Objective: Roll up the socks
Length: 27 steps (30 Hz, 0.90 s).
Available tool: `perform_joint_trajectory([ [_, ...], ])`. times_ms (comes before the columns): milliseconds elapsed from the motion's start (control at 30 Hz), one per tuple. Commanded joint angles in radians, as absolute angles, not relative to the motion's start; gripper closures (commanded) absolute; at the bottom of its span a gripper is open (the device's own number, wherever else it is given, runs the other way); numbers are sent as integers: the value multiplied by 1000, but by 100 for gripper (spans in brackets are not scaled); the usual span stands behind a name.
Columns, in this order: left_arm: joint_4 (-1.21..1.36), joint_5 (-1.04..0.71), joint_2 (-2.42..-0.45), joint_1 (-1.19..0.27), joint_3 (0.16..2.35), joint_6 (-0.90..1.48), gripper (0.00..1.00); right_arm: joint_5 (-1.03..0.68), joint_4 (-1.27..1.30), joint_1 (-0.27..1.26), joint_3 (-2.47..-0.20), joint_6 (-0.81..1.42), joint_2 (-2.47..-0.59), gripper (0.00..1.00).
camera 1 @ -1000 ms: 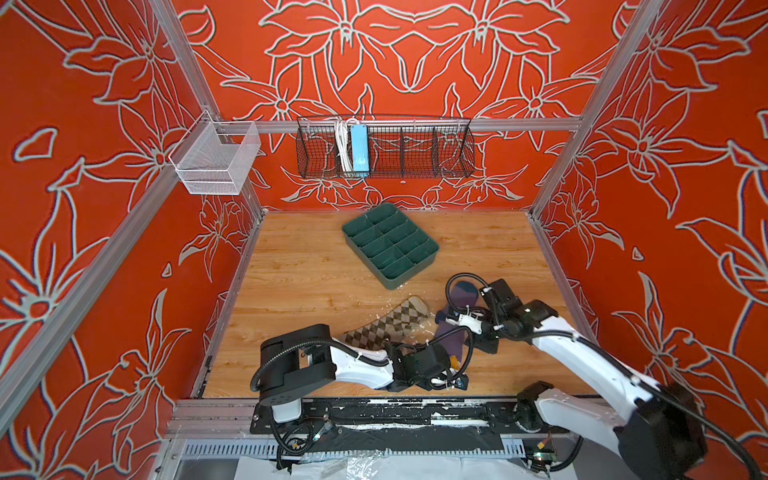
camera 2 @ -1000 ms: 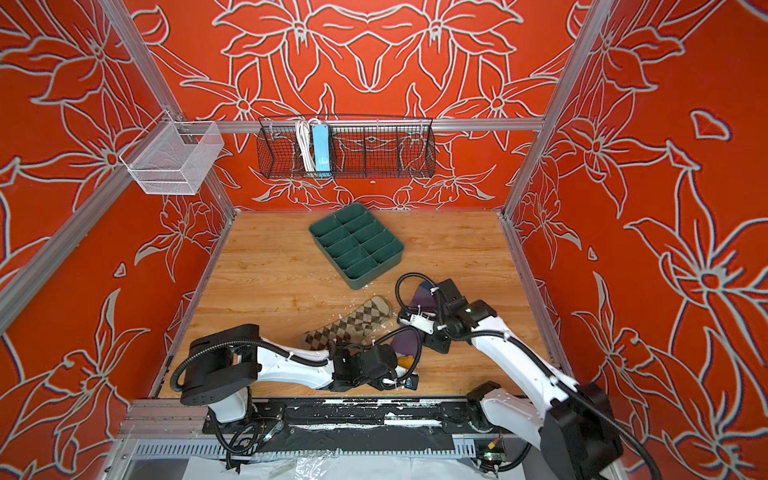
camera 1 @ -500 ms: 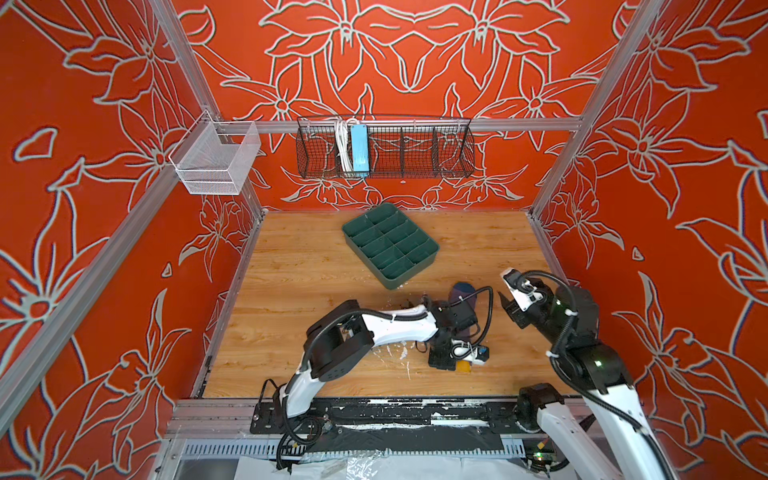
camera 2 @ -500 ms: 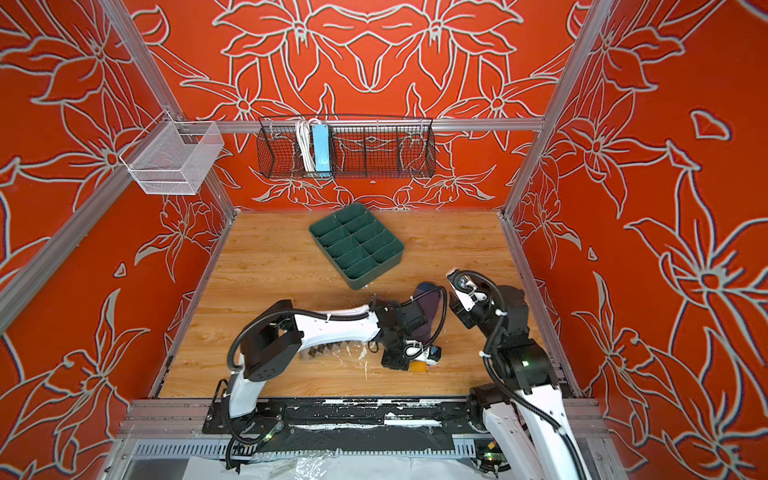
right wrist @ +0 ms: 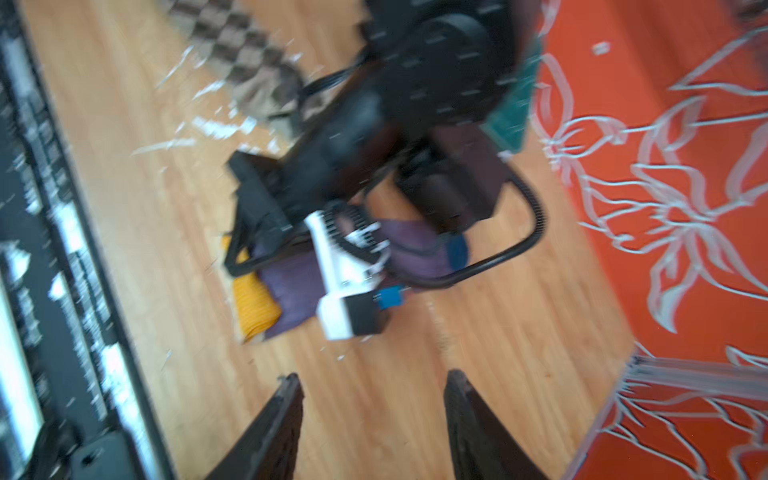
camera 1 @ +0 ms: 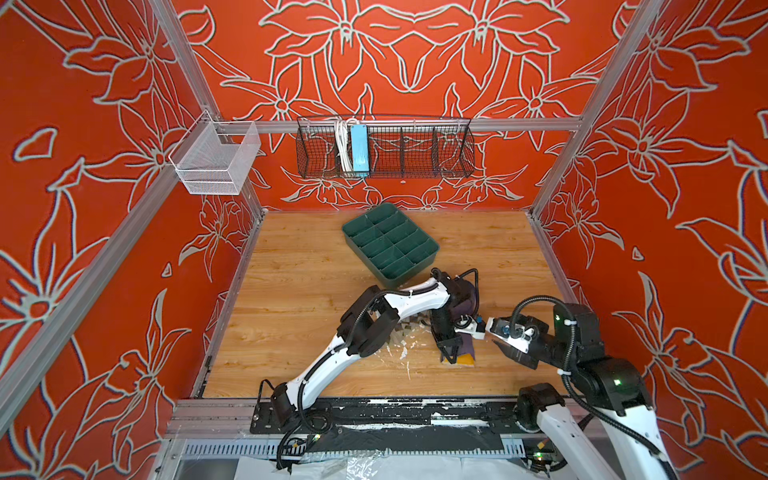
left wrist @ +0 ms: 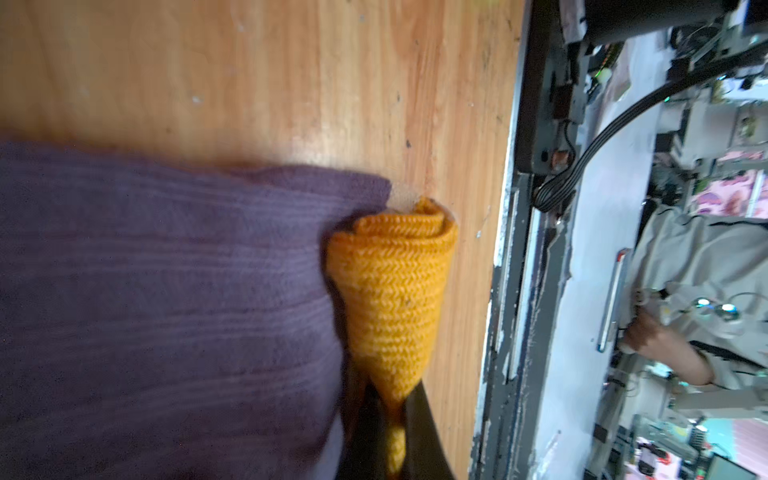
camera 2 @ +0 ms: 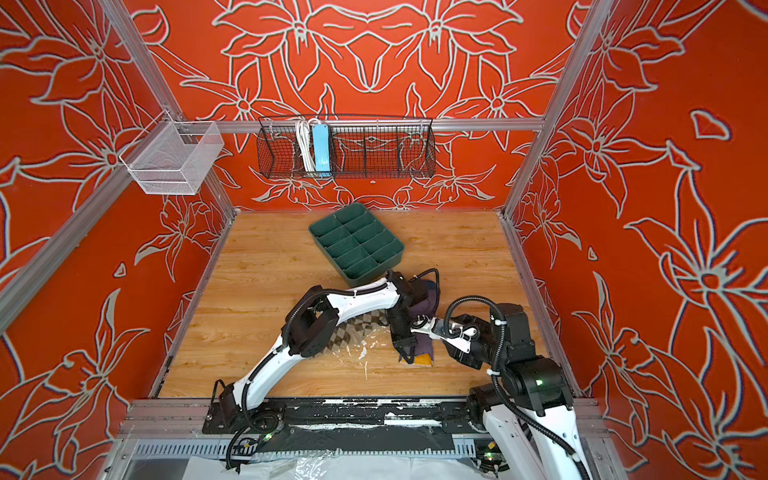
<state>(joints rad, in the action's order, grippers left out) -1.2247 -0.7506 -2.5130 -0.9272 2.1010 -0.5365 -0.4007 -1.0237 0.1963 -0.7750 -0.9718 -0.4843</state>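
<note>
Purple sock (left wrist: 166, 291) lies on the wooden floor (left wrist: 249, 62), its orange cuff (left wrist: 390, 291) rolled up and pinched between the closed fingers of the left gripper (left wrist: 390, 399). Just beside it the right gripper (right wrist: 370, 386) hovers, fingers spread and empty, the sock ahead of their tips. Beside the left fingers the beige sock (camera 2: 353, 332) lies flat, partly under the left arm. Farther off stands a green tray (camera 1: 399, 276).
</note>
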Motion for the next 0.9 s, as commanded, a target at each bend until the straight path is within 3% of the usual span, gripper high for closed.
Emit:
perform_joint_trajectory([
  [0,-1238,-726,-2631,-906,2131,-488,99,-369,-1106,291,-721,-1037,-494,43],
  [200,-1220,-785,-2658,-879,2155,-447,96,-100,-970,617,-600,-932,-620,43],
  [400,-1227,-785,-2661,-877,2156,-449,95,26,-777,794,-512,-891,-790,43],
  [700,-1233,-785,-2660,-877,2158,-455,95,103,-583,839,-471,-895,-1015,42],
  [800,-1234,-788,-2655,-877,2153,-460,94,102,-561,839,-462,-893,-1065,48],
  [867,-1220,-787,-2639,-876,2141,-456,91,104,-561,839,-461,-891,-1077,60],
])
